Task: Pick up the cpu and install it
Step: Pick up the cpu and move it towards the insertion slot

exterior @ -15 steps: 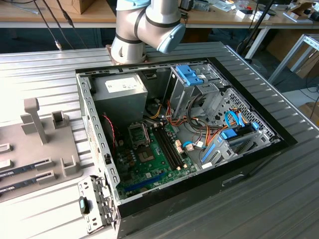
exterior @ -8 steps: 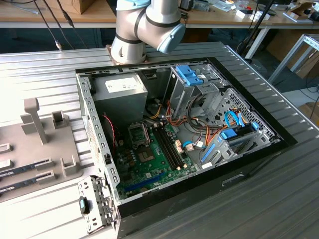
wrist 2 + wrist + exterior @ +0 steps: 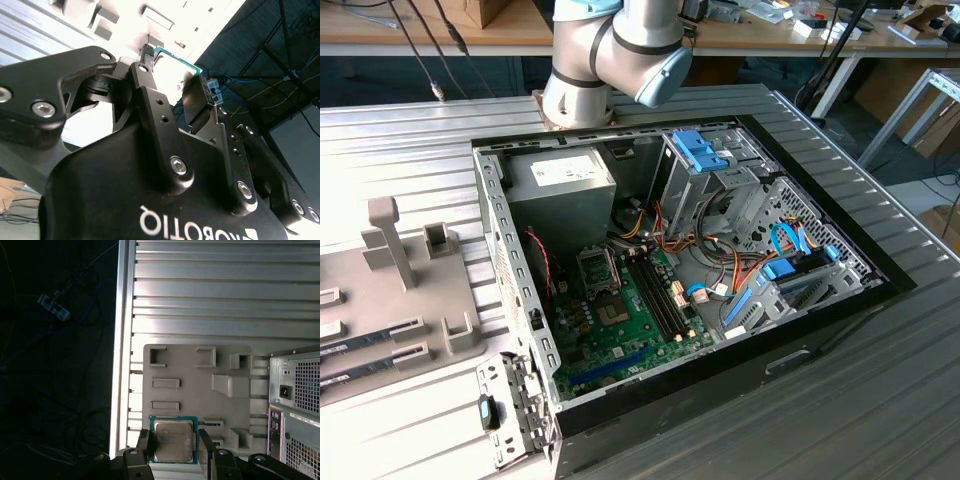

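First wrist view | cpu clamped in tool | over grey tray

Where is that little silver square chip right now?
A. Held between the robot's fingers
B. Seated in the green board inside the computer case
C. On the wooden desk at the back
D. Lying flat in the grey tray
A: in the first wrist view the cpu sits clamped between the two fingers of the gripper, with the grey tray behind it.
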Available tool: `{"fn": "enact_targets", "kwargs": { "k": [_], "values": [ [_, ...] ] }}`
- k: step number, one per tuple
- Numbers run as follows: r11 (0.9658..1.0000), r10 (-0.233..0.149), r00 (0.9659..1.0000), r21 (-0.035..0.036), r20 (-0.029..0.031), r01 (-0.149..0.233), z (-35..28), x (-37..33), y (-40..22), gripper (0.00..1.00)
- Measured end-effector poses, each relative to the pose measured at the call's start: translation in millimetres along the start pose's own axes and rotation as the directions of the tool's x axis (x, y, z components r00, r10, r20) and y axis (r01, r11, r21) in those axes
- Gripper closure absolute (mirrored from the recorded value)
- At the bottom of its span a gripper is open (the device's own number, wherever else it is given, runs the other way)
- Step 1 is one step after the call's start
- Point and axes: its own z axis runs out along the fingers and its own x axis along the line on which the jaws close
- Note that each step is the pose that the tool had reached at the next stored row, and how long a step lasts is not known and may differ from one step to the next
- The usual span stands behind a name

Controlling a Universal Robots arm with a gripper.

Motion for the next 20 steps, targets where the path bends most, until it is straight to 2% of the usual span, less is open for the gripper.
{"fn": "enact_targets", "kwargs": {
  "k": [20],
  "values": [
    [1.0000,0.000,1.0000,0.0000,0.0000,0.000,-0.5,-11.7,-0.5,0.53]
  ]
}}
